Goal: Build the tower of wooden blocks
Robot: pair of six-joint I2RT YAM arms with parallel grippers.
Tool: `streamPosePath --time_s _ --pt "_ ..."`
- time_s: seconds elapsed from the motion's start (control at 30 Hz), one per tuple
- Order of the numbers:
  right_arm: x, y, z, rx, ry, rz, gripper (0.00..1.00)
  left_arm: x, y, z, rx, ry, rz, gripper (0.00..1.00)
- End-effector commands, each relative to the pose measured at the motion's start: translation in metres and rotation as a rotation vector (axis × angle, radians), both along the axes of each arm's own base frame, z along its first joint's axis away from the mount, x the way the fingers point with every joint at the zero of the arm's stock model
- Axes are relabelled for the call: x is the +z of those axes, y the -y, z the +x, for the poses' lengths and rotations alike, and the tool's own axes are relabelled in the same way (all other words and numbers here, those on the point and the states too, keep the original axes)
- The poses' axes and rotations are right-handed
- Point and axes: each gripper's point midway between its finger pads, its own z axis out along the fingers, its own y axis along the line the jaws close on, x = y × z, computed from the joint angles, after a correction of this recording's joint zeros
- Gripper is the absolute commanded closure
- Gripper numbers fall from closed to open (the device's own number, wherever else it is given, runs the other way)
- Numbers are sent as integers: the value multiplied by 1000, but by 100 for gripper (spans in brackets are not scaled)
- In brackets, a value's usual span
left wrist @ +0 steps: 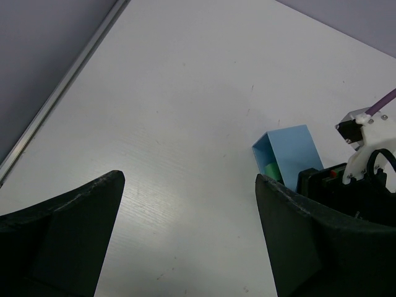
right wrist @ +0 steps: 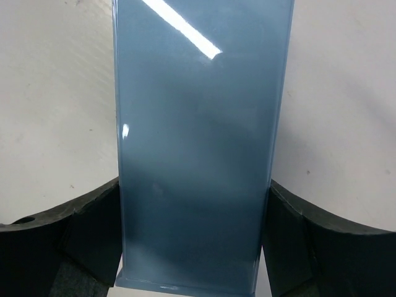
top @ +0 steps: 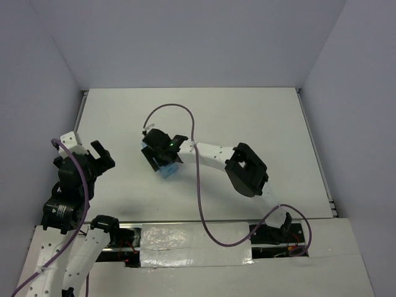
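Note:
My right gripper (top: 162, 158) is shut on the light blue tray (top: 167, 168) at mid-table and holds it tipped. In the right wrist view the tray's smooth blue face (right wrist: 198, 154) fills the space between my fingers (right wrist: 93, 229), which press on its two long sides. In the left wrist view the tray (left wrist: 291, 148) stands tilted, and one green block (left wrist: 271, 169) shows in its open side. The other green blocks and the red wedge are hidden. My left gripper (top: 102, 156) is open and empty over bare table at the left, well apart from the tray.
The white table (top: 247, 124) is walled by grey panels at the back and sides. A metal rail (left wrist: 62, 93) runs along the left edge. A purple cable (top: 198, 185) loops over the right arm.

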Motion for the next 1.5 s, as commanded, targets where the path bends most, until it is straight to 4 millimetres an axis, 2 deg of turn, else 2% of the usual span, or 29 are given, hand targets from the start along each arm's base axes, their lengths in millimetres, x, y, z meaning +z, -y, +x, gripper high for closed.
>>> streamPosePath --time_s 0.0,0.03,0.07,0.1,0.13,0.17,0.23,0.37,0.6,0.7,0.77,0.8,0.83,0.87,0.9,0.93,0.97,1.0,1.03,1.07,1.1,1.13,1.17,1.2,1.23,1.3,1.33,1.37,1.47 --pt "42 -32 -8 -18 216 -51 47 14 2 5 -6 51 -11 1" --pt "45 -27 1 -61 255 -86 48 15 2 4 -3 51 -12 1" --pt "43 -29 -12 -50 282 -141 48 14 1 4 3 51 -11 0" --pt "37 -23 -7 -94 341 -215 48 15 0 4 6 51 -10 1" --pt "52 -32 -6 -119 381 -203 48 15 0 3 7 53 -11 0" --pt "41 -29 -12 -119 406 -279 48 14 0 3 8 51 -10 0" --pt "54 -37 -11 -138 439 -274 48 15 -1 3 12 53 -10 0" --pt "54 -33 -7 -146 455 -299 48 14 0 4 8 46 -9 1" --pt "50 -3 11 -198 416 -321 48 15 0 3 5 52 -10 0" --pt "46 9 16 -208 342 -277 47 15 -1 3 9 54 -10 0" --pt "55 6 13 -210 238 -150 47 15 -1 2 14 55 -10 0" --pt "41 20 24 -242 192 -106 47 14 -1 2 14 52 -10 0" --pt "67 17 17 -225 126 40 47 15 -1 2 14 55 -10 0" --pt "43 40 8 -229 64 32 47 15 -1 2 14 55 -10 1" --pt "85 47 25 -263 105 193 47 15 -1 3 12 55 -9 1" --pt "86 62 26 -286 89 223 47 14 0 3 10 50 -11 0" --pt "68 81 16 -304 32 221 47 14 -1 3 9 48 -7 0" --pt "75 91 22 -322 33 274 46 13 0 4 6 43 -8 1" --pt "96 123 38 -379 51 343 46 13 0 4 8 42 -9 0" --pt "70 140 22 -364 -50 357 45 13 0 4 8 43 -10 0" --pt "74 151 28 -366 -60 434 45 13 1 5 5 41 -10 0" --pt "86 188 44 -426 -49 518 45 12 1 5 2 40 -10 0" --pt "60 198 17 -389 -189 575 45 12 2 5 -1 39 -10 1" --pt "73 211 21 -380 -163 663 44 13 2 5 -4 43 -11 0" --pt "50 249 21 -469 -197 688 44 13 3 6 -9 43 -11 1" --pt "50 273 15 -494 -203 752 43 14 4 6 -13 48 -14 1" --pt "36 287 6 -530 -228 750 43 13 4 6 -19 46 -12 1" --pt "33 311 11 -593 -207 759 42 13 7 7 -31 45 -14 0" --pt "22 351 10 -659 -200 759 40 12 12 10 -60 40 -14 0"
